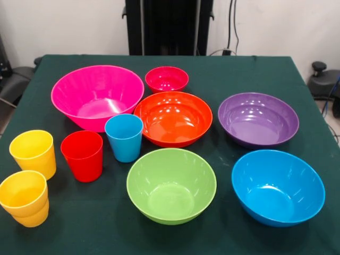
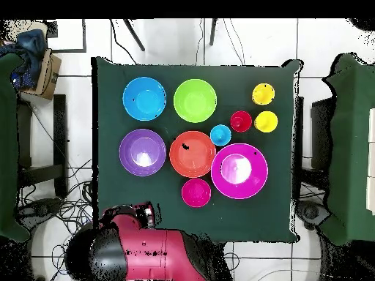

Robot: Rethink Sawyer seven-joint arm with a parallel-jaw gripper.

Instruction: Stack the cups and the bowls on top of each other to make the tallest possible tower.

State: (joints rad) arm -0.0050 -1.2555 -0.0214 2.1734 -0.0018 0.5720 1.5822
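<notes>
Nearest item: yellow cup (image 1: 24,198) at the front left corner of the counter (image 1: 106,228); a doubled band below its rim suggests two cups nested, though this view does not settle it.
Second yellow cup: (image 1: 33,153), standing alone just behind the first, mouth up.
Red cup: (image 1: 83,155), upright, just right of the yellow pair.
Light blue cup: (image 1: 124,137), upright, close against the hot pink and orange bowls; whether they touch cannot be told.
Hot pink bowl: (image 1: 98,96), the largest, far left, mouth up.
Small pink-red bowl: (image 1: 167,79), farthest from the camera, behind the orange bowl.
Lime green bowl: (image 1: 171,185), front centre, empty.
Orange bowl: (image 1: 173,118), centre, its rim beside the hot pink bowl's rim.
Purple bowl: (image 1: 258,119), right, clear of its neighbours.
Blue bowl: (image 1: 278,187), front right, empty.
Arm: red and black body (image 2: 139,252) at the counter's edge in the overhead view, its front end reaching a little over the cloth, near the small pink-red bowl but well above it.
Claw: not distinguishable in either view, so whether it is apart or together cannot be told.
Tower: none yet; all bowls sit singly on the cloth.
Progress: at the very start, judging by the layout; apart from the possible nested yellow pair, every stacking step remains.
</notes>
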